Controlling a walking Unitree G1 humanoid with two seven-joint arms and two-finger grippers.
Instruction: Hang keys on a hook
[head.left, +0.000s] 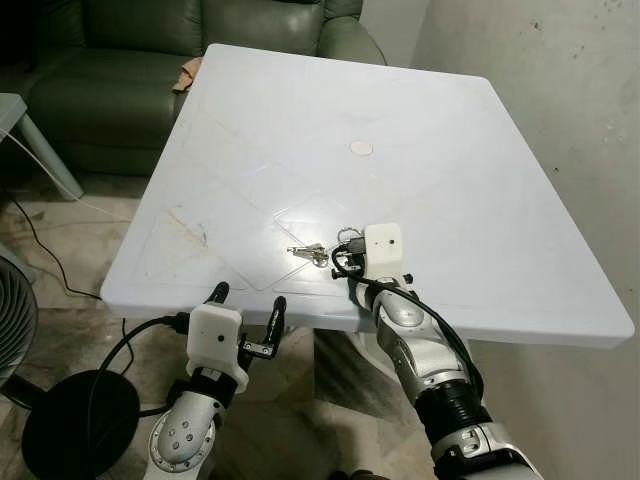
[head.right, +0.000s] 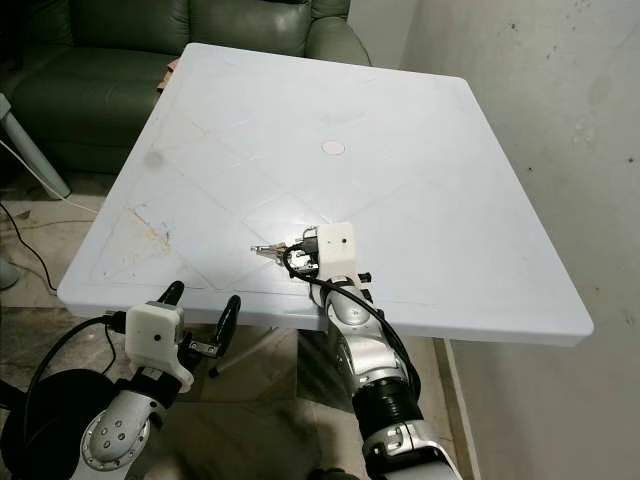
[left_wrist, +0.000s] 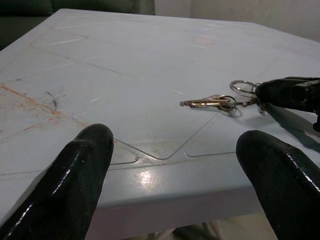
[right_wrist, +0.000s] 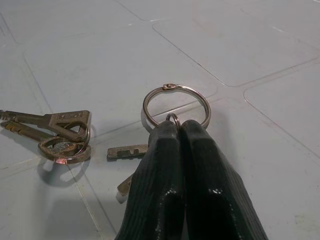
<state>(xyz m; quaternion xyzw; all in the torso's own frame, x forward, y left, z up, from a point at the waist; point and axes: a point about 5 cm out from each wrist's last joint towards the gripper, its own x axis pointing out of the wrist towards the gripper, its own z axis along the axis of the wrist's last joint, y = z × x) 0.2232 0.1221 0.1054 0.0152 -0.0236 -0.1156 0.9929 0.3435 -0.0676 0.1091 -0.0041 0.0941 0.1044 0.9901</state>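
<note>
A bunch of keys (head.left: 308, 253) lies on the white table (head.left: 450, 150) close to its front edge. Two brass keys (right_wrist: 60, 135) point to the left, and a large steel ring (right_wrist: 176, 102) lies flat beside them. My right gripper (right_wrist: 179, 125) rests low on the table, shut on the small link of the key ring just behind the large ring. My left gripper (head.left: 247, 305) is open at the table's front edge, to the left of the keys, with nothing between its fingers (left_wrist: 85, 165).
A green sofa (head.left: 120, 60) stands behind the table. A plaster wall (head.left: 560, 60) runs along the right. On the floor at the left are a fan (head.left: 10, 320), a black round base (head.left: 80, 420) and a cable. A small round cap (head.left: 360, 148) marks the table's middle.
</note>
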